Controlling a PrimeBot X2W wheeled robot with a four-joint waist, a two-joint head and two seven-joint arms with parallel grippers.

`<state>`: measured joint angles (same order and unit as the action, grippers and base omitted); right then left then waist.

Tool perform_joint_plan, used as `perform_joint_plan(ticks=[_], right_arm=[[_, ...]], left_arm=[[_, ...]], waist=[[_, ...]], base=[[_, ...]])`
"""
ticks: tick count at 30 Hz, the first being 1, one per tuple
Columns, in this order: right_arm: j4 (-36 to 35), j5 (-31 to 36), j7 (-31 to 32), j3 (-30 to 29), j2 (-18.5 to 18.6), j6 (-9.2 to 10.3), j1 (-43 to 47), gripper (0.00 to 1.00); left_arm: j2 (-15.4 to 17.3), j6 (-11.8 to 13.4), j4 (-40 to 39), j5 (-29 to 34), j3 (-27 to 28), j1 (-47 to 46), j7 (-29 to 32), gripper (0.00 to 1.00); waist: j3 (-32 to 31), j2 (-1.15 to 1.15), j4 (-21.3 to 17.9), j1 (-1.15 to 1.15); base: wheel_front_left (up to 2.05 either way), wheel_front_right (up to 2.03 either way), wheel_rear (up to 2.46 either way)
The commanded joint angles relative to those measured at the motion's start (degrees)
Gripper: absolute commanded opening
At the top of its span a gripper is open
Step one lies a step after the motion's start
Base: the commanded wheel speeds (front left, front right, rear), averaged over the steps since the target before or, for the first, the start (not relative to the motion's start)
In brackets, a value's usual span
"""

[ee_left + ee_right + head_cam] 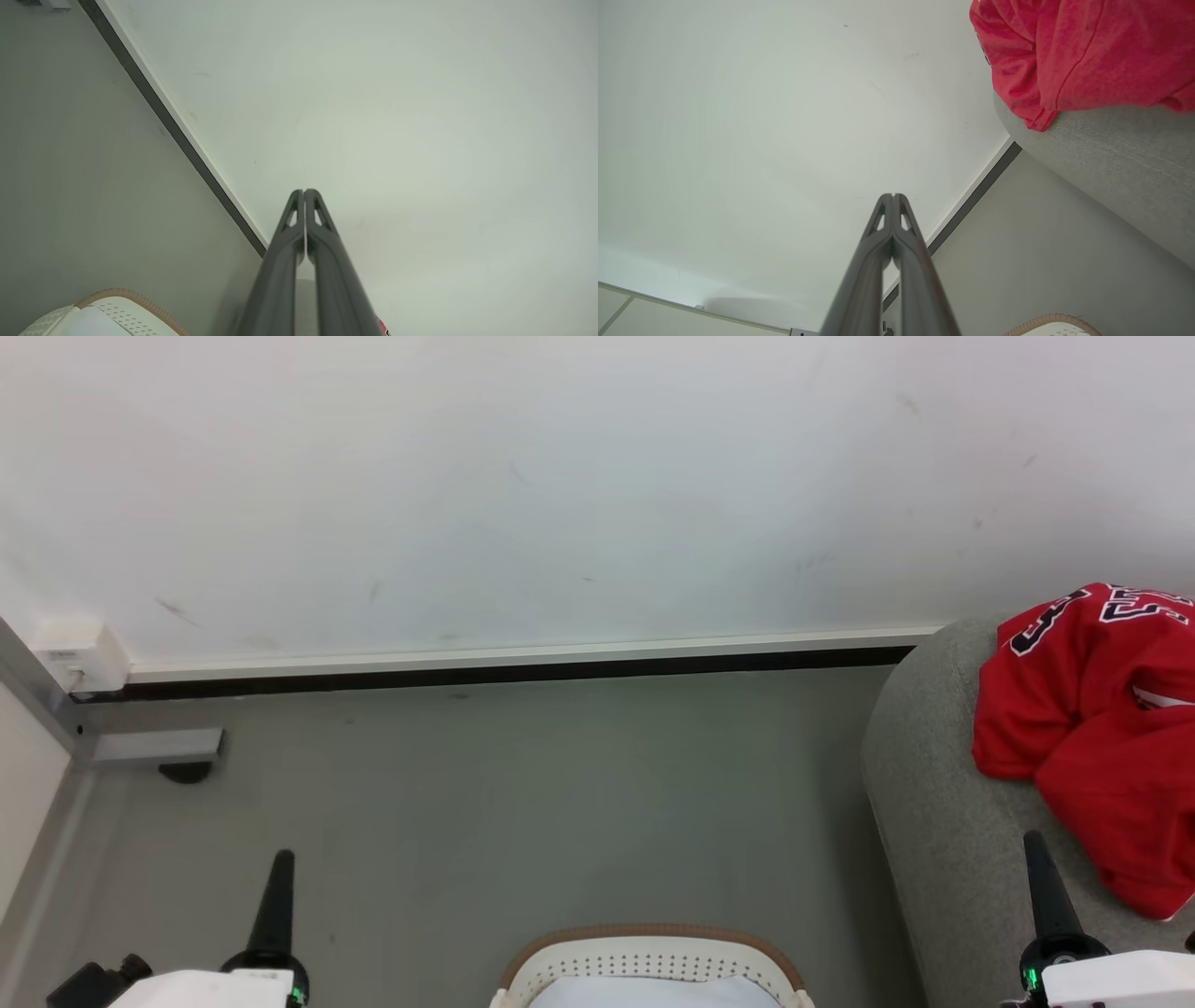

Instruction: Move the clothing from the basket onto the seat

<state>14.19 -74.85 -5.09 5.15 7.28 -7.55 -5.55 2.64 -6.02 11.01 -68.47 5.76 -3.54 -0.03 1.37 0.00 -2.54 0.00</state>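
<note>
Red clothing (1092, 709) with black-and-white lettering lies crumpled on the rounded left end of the grey seat (934, 821), at the right of the head view. In the right wrist view a fold of it hangs slightly over the seat's edge. The basket (653, 957) stands on the grey floor (467, 803) just beside the seat, at the bottom centre of the head view. Its far tan rim and perforated white wall are in view, and the bit of its inside that is in view is pale. Whether more garments lie in it cannot be told.

The left gripper (280, 877) is at lower left and the right gripper (1034, 859) at lower right, the latter before the seat's front and near the clothing but apart from it. In each wrist view the two dark fingers are pressed together tip to tip with nothing between them. Both point toward the white wall (560, 476) and its dark skirting (485, 672).

Judged step: one load is delivered, and the arms are parked between transfers. The next move would call for tilting the view down onto the basket to check for remaining clothing. If any is found, one gripper would open and descend inside the rim to pinch a fold.
</note>
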Motion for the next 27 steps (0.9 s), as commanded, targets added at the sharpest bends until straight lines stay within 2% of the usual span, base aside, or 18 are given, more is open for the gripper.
perform_joint_plan(ticks=[1, 27], right_arm=[[-0.74, -1.98, 0.4, -0.39, 0.67, 0.07, -0.96, 0.0], [-0.79, -14.7, 2.44, -1.41, 1.86, 0.09, -1.13, 0.0]], left_arm=[[0.38, -0.07, -0.13, -1.84, 0.35, -1.08, 0.6, 0.0], [0.4, 0.22, 0.64, -13.86, 0.67, -2.18, 3.86, 0.0]], waist=[[-0.06, 0.0, 0.11, 0.0], [-0.7, 0.0, 1.27, 0.0]], base=[[0.0, 0.0, 0.0], [0.0, 0.0, 0.0]])
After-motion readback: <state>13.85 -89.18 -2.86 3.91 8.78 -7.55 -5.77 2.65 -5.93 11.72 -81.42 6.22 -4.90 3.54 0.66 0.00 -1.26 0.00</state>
